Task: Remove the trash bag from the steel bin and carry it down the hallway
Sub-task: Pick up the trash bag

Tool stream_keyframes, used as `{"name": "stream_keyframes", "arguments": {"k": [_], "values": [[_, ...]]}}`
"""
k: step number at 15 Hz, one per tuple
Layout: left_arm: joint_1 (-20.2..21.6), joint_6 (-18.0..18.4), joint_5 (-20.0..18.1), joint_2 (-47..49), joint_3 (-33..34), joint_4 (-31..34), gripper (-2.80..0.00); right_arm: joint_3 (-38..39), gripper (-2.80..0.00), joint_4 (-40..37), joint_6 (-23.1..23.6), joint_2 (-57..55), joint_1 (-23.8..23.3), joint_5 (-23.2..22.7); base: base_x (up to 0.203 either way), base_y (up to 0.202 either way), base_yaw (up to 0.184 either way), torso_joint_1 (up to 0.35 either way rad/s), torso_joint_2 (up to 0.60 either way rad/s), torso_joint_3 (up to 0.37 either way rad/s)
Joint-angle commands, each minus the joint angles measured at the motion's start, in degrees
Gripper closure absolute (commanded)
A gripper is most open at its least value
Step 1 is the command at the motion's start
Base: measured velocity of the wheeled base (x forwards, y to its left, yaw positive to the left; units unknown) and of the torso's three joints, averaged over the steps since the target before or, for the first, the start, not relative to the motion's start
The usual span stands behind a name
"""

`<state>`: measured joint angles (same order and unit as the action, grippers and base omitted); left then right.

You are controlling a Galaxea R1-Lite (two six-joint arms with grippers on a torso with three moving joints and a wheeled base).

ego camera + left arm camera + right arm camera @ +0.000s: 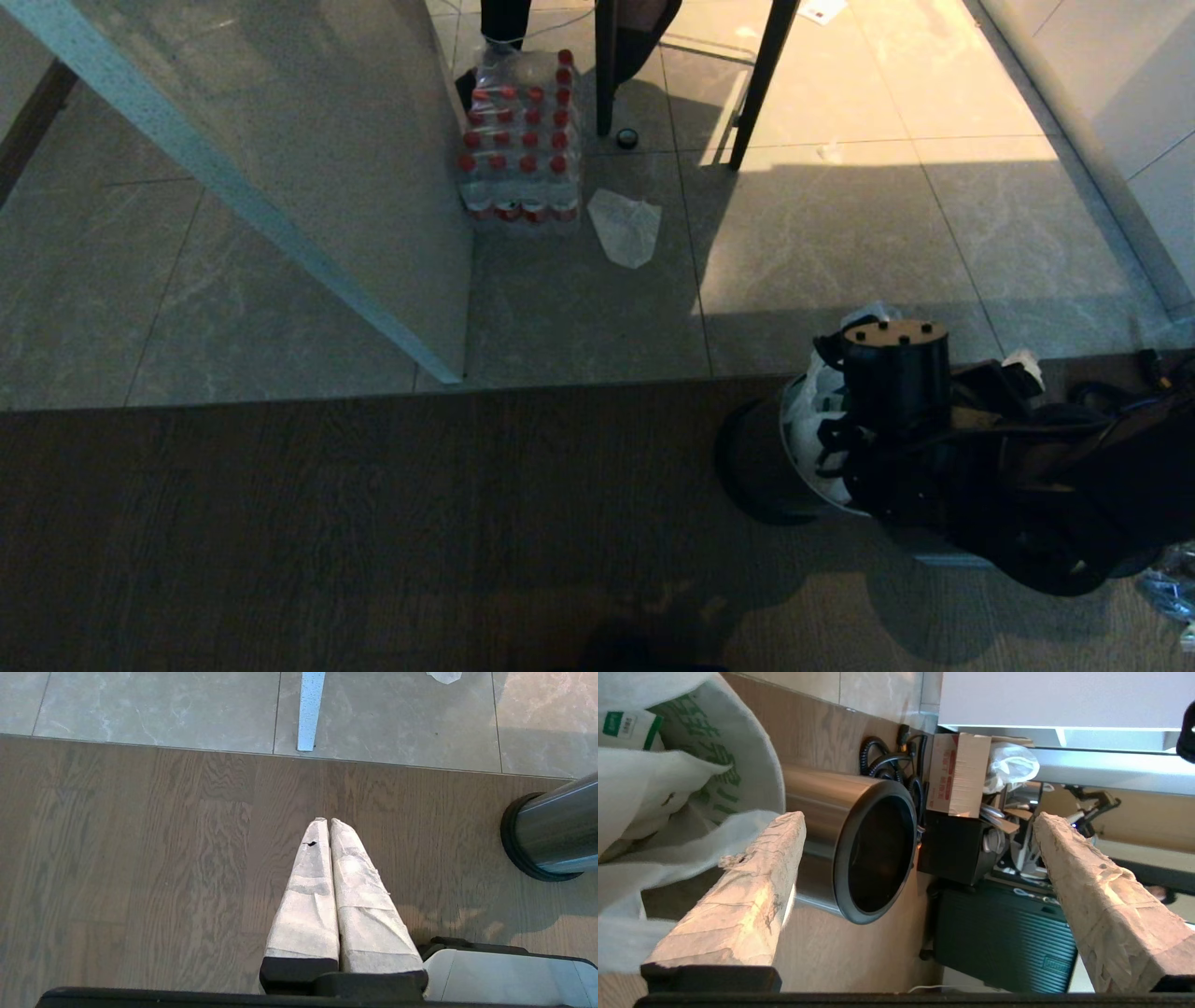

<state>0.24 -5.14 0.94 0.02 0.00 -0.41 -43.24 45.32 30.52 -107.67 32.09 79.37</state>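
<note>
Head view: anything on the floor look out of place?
Yes. A flat white scrap lies loose on the floor tiles beside the shrink-wrapped pack of red-capped bottles, like dropped litter. The trash bag bulges out of the steel bin.

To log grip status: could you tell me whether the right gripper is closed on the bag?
No, the right gripper is wide open, the bag beside one finger.
</note>
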Motion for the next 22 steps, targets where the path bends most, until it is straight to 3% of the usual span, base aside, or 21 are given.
{"name": "stream_keyframes", "arguments": {"k": [1, 3, 7, 8, 10, 12, 15, 16, 18, 19, 22], "values": [[0.02, -0.04, 0.03, -0.02, 0.0, -0.02, 0.0, 3.06, -2.8, 0.7, -0.01, 1.98, 0.36, 0.21, 0.0, 0.0, 0.0, 0.0, 0.0, 0.0], [0.02, -0.04, 0.03, -0.02, 0.0, -0.02, 0.0, 10.75, -2.8, 3.71, -1.15, 3.99, 0.32, -2.87, 0.0, 0.0, 0.0, 0.0, 0.0, 0.0], [0.02, -0.04, 0.03, -0.02, 0.0, -0.02, 0.0, 27.29, -2.8, 18.97, -7.12, 9.32, -1.64, -16.25, 0.0, 0.0, 0.0, 0.0, 0.0, 0.0], [0.03, -0.04, 0.03, -0.02, 0.0, -0.02, 0.0, 32.48, -2.8, 21.87, -7.61, 11.25, -2.17, -20.14, 0.0, 0.0, 0.0, 0.0, 0.0, 0.0], [0.02, -0.04, 0.03, -0.02, 0.0, -0.02, 0.0, 41.9, -2.8, 25.15, -7.72, 18.68, -5.28, -32.47, 0.0, 0.0, 0.0, 0.0, 0.0, 0.0], [0.02, -0.04, 0.03, -0.02, 0.0, -0.02, 0.0, 42.85, -2.8, 21.53, -3.52, 28.95, -12.07, -45.1, 0.0, 0.0, 0.0, 0.0, 0.0, 0.0], [0.02, -0.04, 0.03, -0.02, 0.0, -0.02, 0.0, 39.16, -2.8, 9.64, 8.92, 39.47, -30.57, -63.93, 0.0, 0.0, 0.0, 0.0, 0.0, 0.0], [0.02, -0.04, 0.03, -0.02, 0.0, -0.02, 0.0, 36.47, -2.8, 1.68, 13.76, 42.57, -36.65, -70.99, 0.0, 0.0, 0.0, 0.0, 0.0, 0.0], [0.02, -0.04, 0.03, -0.02, 0.0, -0.02, 0.0, 29.74, -2.8, -15.68, 24.08, 46.02, -42.53, -81.3, 0.0, 0.0, 0.0, 0.0, 0.0, 0.0], [0.02, -0.04, 0.03, -0.02, 0.0, -0.02, 0.0, 27.96, -2.8, -18.66, 27.4, 46.67, -43.48, -83.87, 0.0, 0.0, 0.0, 0.0, 0.0, 0.0], [0.02, -0.04, 0.03, -0.02, 0.0, -0.02, 0.0, 27.76, -2.8, -15.4, 27.77, 44.63, -43.91, -84.28, 0.0, 0.0, 0.0, 0.0, 0.0, 0.0]]}}
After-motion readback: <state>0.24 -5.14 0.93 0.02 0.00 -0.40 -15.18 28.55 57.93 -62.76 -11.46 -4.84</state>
